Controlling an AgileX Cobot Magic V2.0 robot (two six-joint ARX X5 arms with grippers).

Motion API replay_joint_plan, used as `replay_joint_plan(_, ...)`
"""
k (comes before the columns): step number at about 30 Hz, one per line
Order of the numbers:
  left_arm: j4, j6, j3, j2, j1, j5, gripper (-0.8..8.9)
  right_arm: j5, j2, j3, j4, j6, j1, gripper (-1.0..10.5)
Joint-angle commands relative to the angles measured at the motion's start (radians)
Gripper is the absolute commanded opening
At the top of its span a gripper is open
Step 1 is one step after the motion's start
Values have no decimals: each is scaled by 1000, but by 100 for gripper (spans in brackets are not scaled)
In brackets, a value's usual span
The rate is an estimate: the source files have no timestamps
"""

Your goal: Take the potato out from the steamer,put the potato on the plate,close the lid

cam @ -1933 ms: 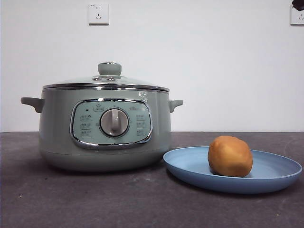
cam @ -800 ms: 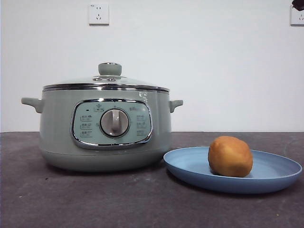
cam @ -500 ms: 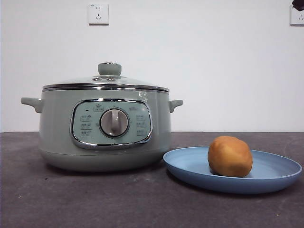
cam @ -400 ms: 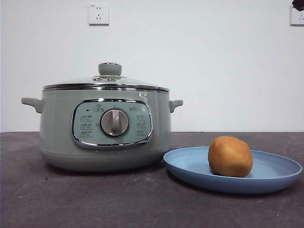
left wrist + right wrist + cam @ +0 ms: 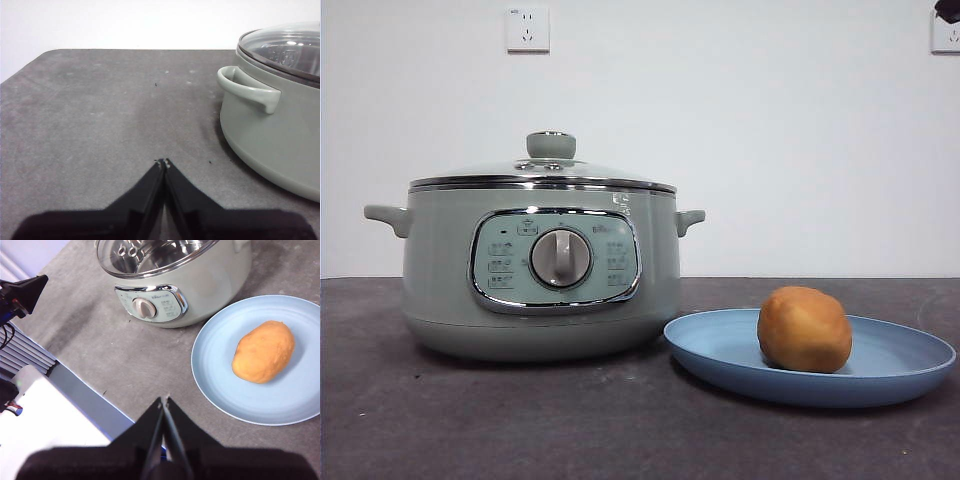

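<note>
Ahead of the right gripper [image 5: 164, 401], jaws pressed shut and empty: potato [image 5: 263, 352] lying lengthwise on plate [image 5: 220, 385]. Left gripper [image 5: 163, 163] shut too, beside steamer [image 5: 270, 135]; lid [image 5: 542, 172] seated. Task looks finished.

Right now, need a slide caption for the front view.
Lid closed on steamer; potato resting on blue plate beside it.

Lid [image 5: 545, 170] on steamer [image 5: 540, 270], potato [image 5: 804, 329] on plate [image 5: 900, 365] beside it
</note>
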Motion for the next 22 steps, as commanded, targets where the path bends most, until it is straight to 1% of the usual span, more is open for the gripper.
replay_joint_plan(1,-1,-6,-15,-2,3,-3,-4,2,-2,5,5,3,0,-1)
replay_joint_plan(18,-1,-6,-15,-2,3,-3,-4,6,-16,5,3,2,-6,-1)
replay_joint_plan(20,-1,-6,-15,-2,3,-3,-4,26,-46,5,5,-63,-33,0)
replay_joint_plan(22,-1,-6,-15,-2,3,-3,-4,49,-77,4,19,-103,-80,0)
